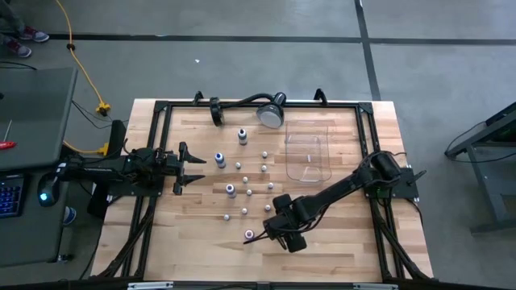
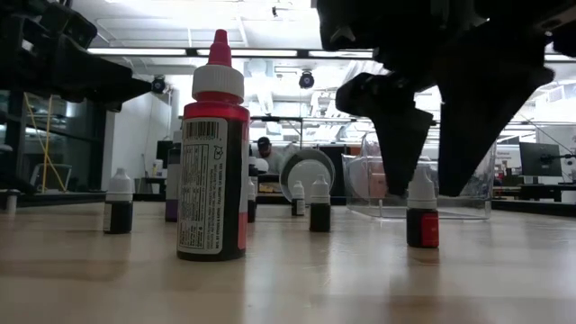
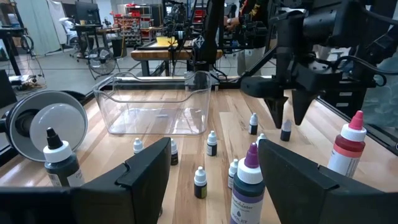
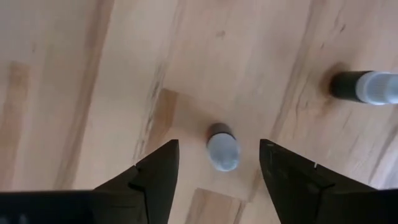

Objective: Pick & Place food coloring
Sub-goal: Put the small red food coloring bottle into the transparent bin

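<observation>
Right gripper point(image 1: 260, 234) hangs low at about six o'clock on the table point(image 1: 193, 250), fingers spread either side of a small white-capped bottle point(image 4: 222, 149) that stands upright between them, not pinched. The other food coloring bottles point(image 1: 239, 166) stand scattered around the table's centre, with the clear tray point(image 1: 310, 153) out at two o'clock. Left gripper point(image 1: 199, 171) waits at nine o'clock, fingers spread, holding nothing.
</observation>
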Controlling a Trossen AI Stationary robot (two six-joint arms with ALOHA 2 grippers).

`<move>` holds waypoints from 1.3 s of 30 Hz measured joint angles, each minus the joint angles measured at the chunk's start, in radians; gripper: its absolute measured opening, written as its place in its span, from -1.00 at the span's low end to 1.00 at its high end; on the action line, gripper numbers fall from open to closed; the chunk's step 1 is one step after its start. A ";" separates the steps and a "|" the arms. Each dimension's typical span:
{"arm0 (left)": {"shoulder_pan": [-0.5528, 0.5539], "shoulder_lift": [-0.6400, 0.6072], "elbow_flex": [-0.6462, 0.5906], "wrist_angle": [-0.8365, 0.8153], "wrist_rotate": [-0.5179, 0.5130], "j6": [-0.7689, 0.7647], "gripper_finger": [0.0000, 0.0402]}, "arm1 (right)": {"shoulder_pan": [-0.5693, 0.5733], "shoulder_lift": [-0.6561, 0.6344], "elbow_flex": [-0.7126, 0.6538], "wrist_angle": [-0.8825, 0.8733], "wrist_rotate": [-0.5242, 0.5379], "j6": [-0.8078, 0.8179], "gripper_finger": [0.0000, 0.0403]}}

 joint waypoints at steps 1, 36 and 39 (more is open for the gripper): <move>0.000 0.000 0.000 0.000 0.000 0.000 0.19 | 0.000 0.000 0.000 0.000 0.000 0.000 0.03; 0.000 0.000 0.000 0.000 0.000 0.000 0.19 | 0.000 0.000 0.000 -0.013 -0.006 0.031 -0.44; 0.000 0.000 0.000 0.000 0.000 0.000 0.19 | -0.001 -0.001 0.000 -0.013 -0.006 0.031 -0.44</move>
